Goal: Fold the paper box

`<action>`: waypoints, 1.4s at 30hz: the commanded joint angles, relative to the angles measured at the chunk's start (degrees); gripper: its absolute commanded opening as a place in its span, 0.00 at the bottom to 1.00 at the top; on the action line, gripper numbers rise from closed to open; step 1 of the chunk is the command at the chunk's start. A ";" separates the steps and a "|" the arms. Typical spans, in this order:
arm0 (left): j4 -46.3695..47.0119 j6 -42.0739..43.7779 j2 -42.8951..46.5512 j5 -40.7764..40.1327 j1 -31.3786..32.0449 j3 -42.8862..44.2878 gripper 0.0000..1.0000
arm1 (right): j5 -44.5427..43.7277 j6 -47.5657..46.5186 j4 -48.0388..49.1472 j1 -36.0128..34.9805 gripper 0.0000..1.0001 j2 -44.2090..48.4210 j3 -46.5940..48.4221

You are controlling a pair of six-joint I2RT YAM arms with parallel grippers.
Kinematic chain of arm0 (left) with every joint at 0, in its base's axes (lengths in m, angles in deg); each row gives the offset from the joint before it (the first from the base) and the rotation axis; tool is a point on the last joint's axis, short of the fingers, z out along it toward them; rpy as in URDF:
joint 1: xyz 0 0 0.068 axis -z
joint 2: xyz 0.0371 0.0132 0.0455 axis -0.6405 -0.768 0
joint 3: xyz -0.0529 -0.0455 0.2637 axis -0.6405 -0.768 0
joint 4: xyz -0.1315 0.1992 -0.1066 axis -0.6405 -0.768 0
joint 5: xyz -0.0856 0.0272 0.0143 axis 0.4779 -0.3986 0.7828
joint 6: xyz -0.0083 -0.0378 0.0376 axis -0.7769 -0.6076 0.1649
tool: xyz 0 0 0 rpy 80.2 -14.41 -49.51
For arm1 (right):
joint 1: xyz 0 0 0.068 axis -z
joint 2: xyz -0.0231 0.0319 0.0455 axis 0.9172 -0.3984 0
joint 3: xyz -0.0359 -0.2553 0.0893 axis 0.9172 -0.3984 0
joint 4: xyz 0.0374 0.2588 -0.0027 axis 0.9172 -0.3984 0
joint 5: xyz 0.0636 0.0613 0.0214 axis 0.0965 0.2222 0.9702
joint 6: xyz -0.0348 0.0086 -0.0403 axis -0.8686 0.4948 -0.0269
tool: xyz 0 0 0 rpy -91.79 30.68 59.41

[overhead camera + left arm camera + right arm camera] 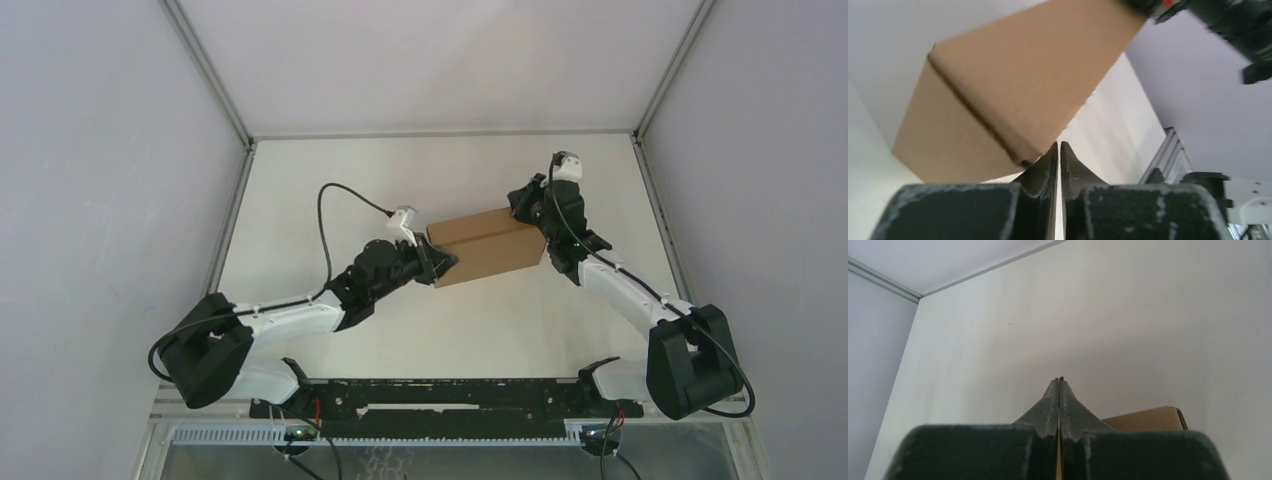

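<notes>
Top external view: the paper box [485, 245], plain brown cardboard and closed into a rectangular block, lies near the middle of the white bench [420, 170]. It is turned askew, so its right end sits farther from the arm bases than its left end. A dark crease runs along its top face. The two arms reach in from the near edge and meet the box at opposite ends.

The left claw [447, 262] is at the near-left corner of the box. In the left wrist view its fingers [1048, 165] stand almost together, with only a thin slit between them and nothing in it. The lowest corner of the box touches, or all but touches, the tip of the left finger. The box fills the upper left of that view.

The right claw [525, 207] is at the far-right end of the box. In the right wrist view its fingers [1068, 405] are pressed together at the tips and grip nothing. They point out over bare bench. One edge of the box shows low in that view, just to the right of the fingers.
</notes>
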 commanded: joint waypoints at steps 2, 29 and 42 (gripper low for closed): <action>-3.51 -0.20 -3.09 -3.09 -0.30 -0.38 0.08 | 1.98 0.10 -6.39 -0.05 0.02 -1.00 -1.92; -12.56 4.08 8.40 1.24 -0.42 8.29 0.13 | 4.93 -2.93 -12.22 2.64 0.03 4.11 2.06; 4.28 -0.73 -6.51 0.66 -0.70 0.23 0.12 | 5.19 -3.12 -11.49 2.86 0.03 3.66 0.61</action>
